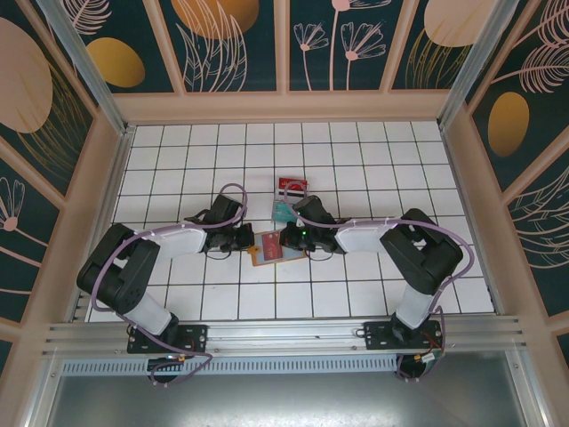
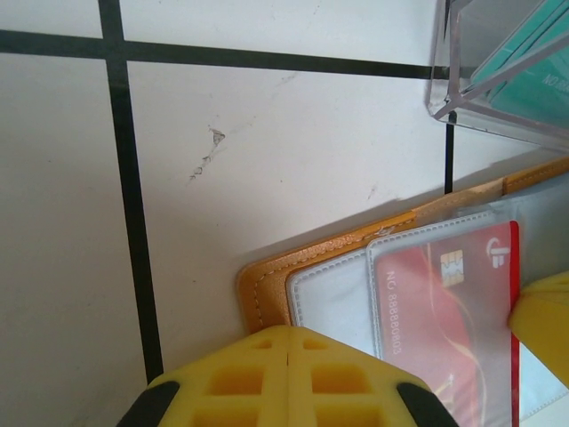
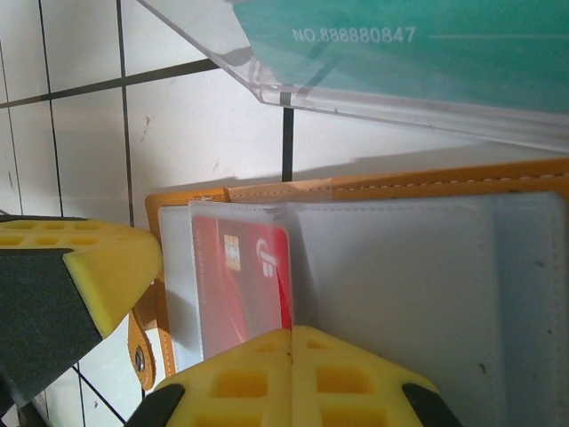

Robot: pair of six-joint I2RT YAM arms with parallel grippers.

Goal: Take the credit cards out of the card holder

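white tiled surface (image 1: 356,160) with dark grout, boxed in by floral panels (image 1: 222,36). we enter the lot as follows.

card holder (image 1: 267,247): orange-tan, opened flat, pale inner face up, near the middle of the surface, between our two claws.

red card (image 3: 240,276): seated in a clear sleeve (image 2: 329,294) at the holder's end nearest the left claw (image 2: 289,342). its long axis lies crosswise to the holder's and broadside to the right claw (image 3: 292,342), near long edge toward the tips.

right claw: fingers pressed together, tips at that long edge. whether the card's rim is nipped between them we cannot tell.

left claw: fingers together, nothing visible between them, set at the holder's orange border by the corner, beside the sleeve and off the card.

teal card (image 3: 400,36): held in a clear stand (image 2: 444,98), just beyond the holder's far edge, outside it.

judgement: the right claw is the nearer to the red card, and the card lies broadside to it. we reckon the draw should run across the card's long axis, toward the right claw, while the left claw steadies the holder's end. we count the red card as not yet out.
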